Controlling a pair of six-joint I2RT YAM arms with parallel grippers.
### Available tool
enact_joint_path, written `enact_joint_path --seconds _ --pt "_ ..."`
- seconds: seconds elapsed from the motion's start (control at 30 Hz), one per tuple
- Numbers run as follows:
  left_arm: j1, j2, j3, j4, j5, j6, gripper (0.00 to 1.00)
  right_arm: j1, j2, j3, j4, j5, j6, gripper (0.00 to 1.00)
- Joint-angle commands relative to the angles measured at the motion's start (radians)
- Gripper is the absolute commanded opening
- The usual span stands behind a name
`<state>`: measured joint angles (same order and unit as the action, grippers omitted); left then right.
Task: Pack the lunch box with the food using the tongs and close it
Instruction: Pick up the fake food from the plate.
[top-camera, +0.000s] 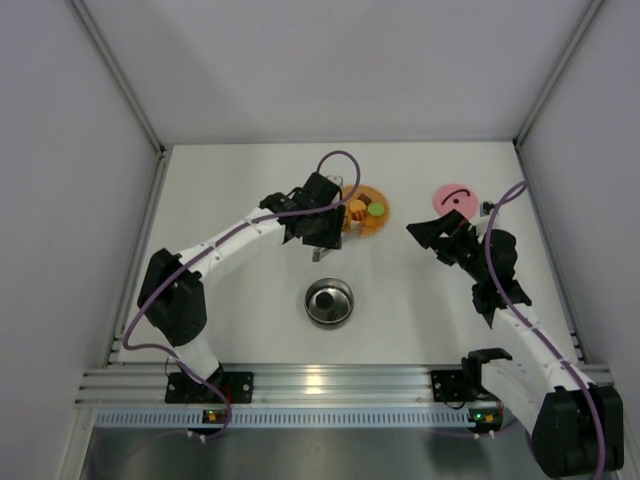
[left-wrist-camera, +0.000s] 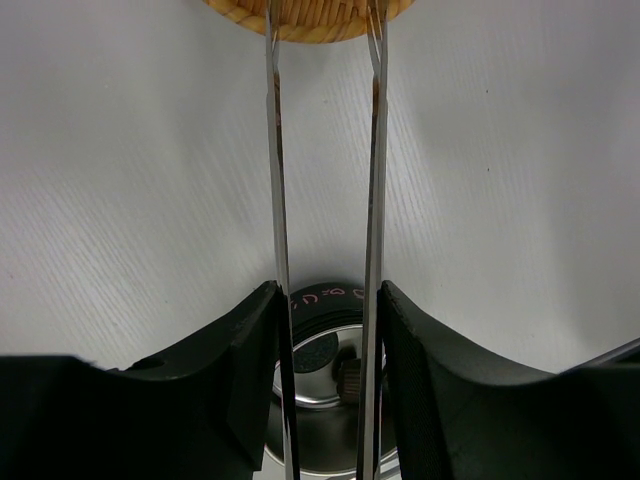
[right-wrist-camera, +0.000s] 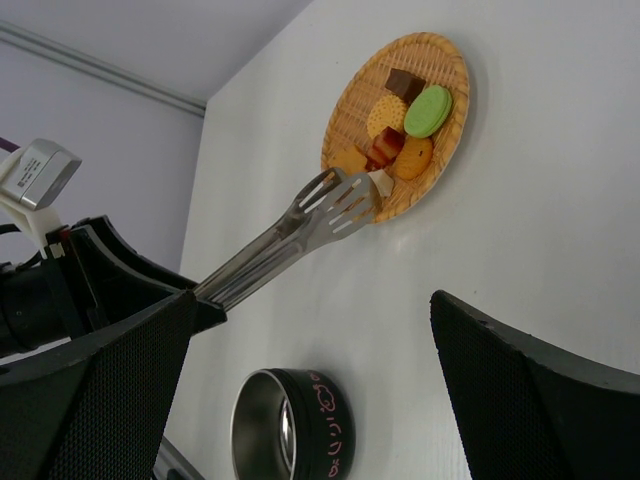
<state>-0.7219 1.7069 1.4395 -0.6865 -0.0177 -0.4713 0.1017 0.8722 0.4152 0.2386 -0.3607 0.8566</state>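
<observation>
My left gripper (top-camera: 320, 228) (left-wrist-camera: 325, 300) is shut on the tongs (right-wrist-camera: 290, 235), whose two arms (left-wrist-camera: 277, 150) run forward with a gap between them. Their slotted tips reach the near rim of the woven plate (right-wrist-camera: 440, 50) (top-camera: 352, 192) that carries the food (top-camera: 366, 212), including a green round (right-wrist-camera: 428, 110). The steel lunch box (top-camera: 329, 302) (right-wrist-camera: 290, 425) stands open below the gripper, and a black round and a brown piece (left-wrist-camera: 350, 372) lie in it. The pink lid (top-camera: 453, 198) lies at the right. My right gripper (top-camera: 440, 235) (right-wrist-camera: 312, 300) hangs open and empty beside the lid.
The plate's edge (left-wrist-camera: 310, 20) shows at the top of the left wrist view. White walls enclose the table on three sides. The aluminium rail (top-camera: 330, 385) with both arm bases runs along the near edge.
</observation>
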Motion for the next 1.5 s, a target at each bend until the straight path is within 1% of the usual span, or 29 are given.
enact_joint_path --seconds 0.0,0.37,0.87,1.1,1.17,1.47 --pt "-0.005 0.006 0.048 0.054 -0.022 0.007 0.48 -0.014 -0.018 0.040 0.031 0.005 -0.022 0.99" --pt "-0.022 0.046 0.094 0.045 -0.057 0.003 0.50 -0.013 -0.032 0.039 0.021 0.009 -0.027 0.99" --pt "-0.031 0.068 0.098 0.031 -0.091 0.010 0.50 -0.014 -0.035 0.037 0.018 0.012 -0.028 0.99" --pt "-0.036 0.074 0.108 0.036 -0.082 0.014 0.43 -0.014 -0.030 0.037 0.018 0.012 -0.030 1.00" --pt "-0.039 0.071 0.110 0.036 -0.080 0.014 0.40 -0.014 -0.032 0.037 0.018 0.014 -0.031 0.99" --pt "-0.045 0.033 0.136 0.007 -0.097 0.022 0.37 -0.014 -0.032 0.037 0.018 0.016 -0.031 0.99"
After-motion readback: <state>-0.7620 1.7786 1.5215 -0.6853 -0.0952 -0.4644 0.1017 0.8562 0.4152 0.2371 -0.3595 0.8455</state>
